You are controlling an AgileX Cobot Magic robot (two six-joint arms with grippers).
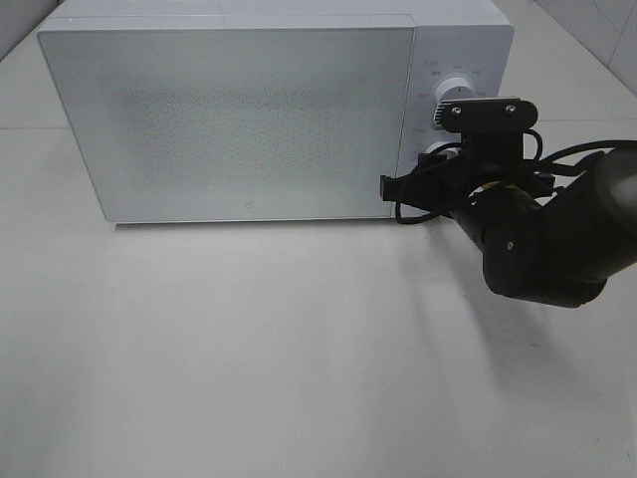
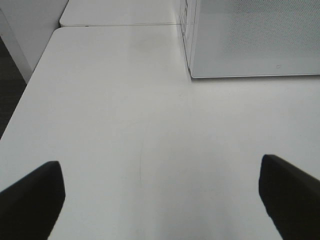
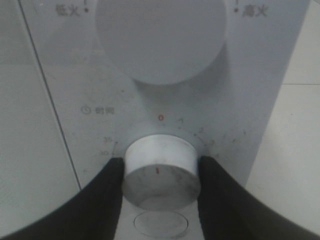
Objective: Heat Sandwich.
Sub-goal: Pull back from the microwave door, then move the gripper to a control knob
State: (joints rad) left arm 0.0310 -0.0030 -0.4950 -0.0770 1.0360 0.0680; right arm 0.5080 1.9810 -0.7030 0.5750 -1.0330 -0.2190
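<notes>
The white microwave (image 1: 239, 119) stands at the back of the table with its door closed. The sandwich is out of view. My right gripper (image 1: 443, 159) reaches to the control panel and is shut on the lower timer knob (image 3: 160, 172), one black finger (image 3: 107, 200) pressed against each side. The knob's red mark sits near the 0. My left gripper (image 2: 160, 200) hovers open over bare table, off the microwave's front left corner (image 2: 192, 75), with nothing between its fingers (image 2: 32, 195).
A larger round power knob (image 3: 160, 40) sits just above the timer knob on the panel. A round button (image 3: 160, 222) lies below it. The right arm's black wrist (image 1: 547, 239) hangs over the table in front of the panel. The table edge (image 2: 25, 95) runs beside the left gripper.
</notes>
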